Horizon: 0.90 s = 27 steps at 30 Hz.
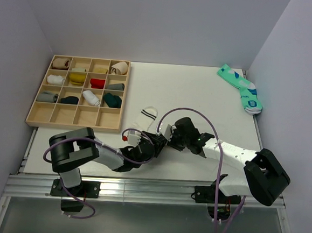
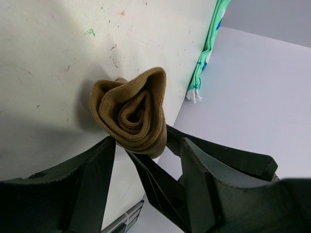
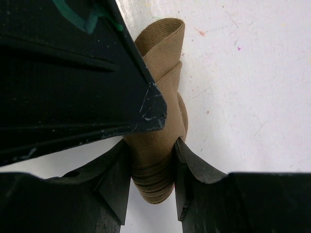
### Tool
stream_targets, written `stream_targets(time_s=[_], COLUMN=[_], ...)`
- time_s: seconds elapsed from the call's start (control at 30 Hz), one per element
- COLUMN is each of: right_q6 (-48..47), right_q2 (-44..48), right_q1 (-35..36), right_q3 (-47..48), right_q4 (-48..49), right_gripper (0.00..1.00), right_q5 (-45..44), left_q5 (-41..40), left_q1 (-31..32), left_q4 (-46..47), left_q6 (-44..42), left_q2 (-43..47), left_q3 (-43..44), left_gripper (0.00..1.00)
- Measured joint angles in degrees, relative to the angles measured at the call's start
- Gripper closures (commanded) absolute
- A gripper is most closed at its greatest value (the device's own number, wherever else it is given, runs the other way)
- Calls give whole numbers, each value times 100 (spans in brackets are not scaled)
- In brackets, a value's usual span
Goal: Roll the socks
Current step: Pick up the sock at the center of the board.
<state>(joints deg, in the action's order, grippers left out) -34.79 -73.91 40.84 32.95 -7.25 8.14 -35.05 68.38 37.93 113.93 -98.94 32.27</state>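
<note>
Tan-brown fabric sock (image 2: 131,114), rolled into a spiral, lies near centre on the white table (image 1: 201,93). Right gripper (image 3: 151,145) clamps the roll. Left gripper (image 2: 149,141) straddles it half-wide; contact cannot be confirmed.

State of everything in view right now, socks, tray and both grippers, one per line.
tan sock: rolled up, between both grippers
white striped sock: unrolled, lying flat
teal pair: unrolled, lying flat, far right
wooden tray: rolled socks in far rows
right gripper: shut on tan sock
left gripper: straddling the roll, grip unclear
</note>
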Motion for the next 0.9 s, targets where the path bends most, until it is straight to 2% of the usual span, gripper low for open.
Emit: stream_targets(time_s=[0.9], right_q6=[94], right_q2=[103], right_q1=[46], right_q3=[372], right_q4=[-459], right_gripper=[100], right_q5=[-42], left_q5=[140], left_q1=[-92], left_q4=[42], left_q6=[79], left_q2=[-249], left_q3=[208], left_gripper=[38])
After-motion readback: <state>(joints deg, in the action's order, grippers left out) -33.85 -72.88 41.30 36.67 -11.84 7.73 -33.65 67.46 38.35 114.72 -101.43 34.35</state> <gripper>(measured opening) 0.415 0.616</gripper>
